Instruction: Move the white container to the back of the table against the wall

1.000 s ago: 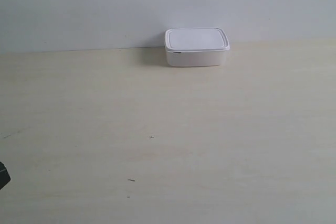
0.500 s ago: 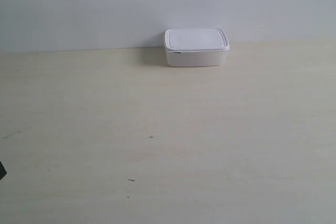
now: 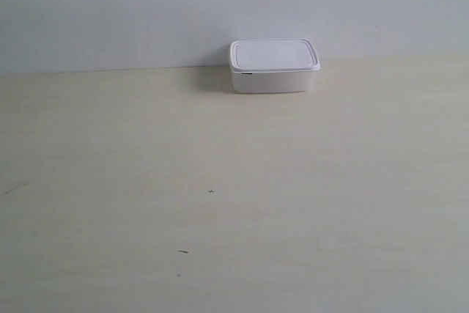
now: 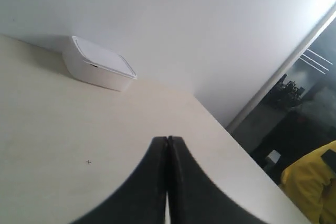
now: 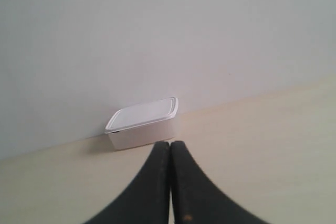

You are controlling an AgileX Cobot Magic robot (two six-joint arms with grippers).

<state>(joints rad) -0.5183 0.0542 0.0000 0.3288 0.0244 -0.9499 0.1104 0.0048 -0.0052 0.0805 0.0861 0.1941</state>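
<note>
The white container (image 3: 274,66) rests lid-on at the back of the pale table (image 3: 234,203), its rear side against the grey-white wall (image 3: 146,12). No arm shows in the exterior view. In the left wrist view the container (image 4: 98,66) lies far off beside the wall, and my left gripper (image 4: 167,140) is shut with nothing between its black fingers. In the right wrist view the container (image 5: 142,123) sits far beyond my right gripper (image 5: 170,144), which is shut and empty too. Neither gripper touches the box.
A small cross mark (image 3: 211,191) and a dark speck (image 3: 182,251) dot the tabletop. The left wrist view shows the table's side edge (image 4: 247,156), a dark room beyond it and something yellow (image 4: 312,182) there.
A dark piece of the arm at the exterior view's lower left edge has slid out of the picture. The container has not moved.
</note>
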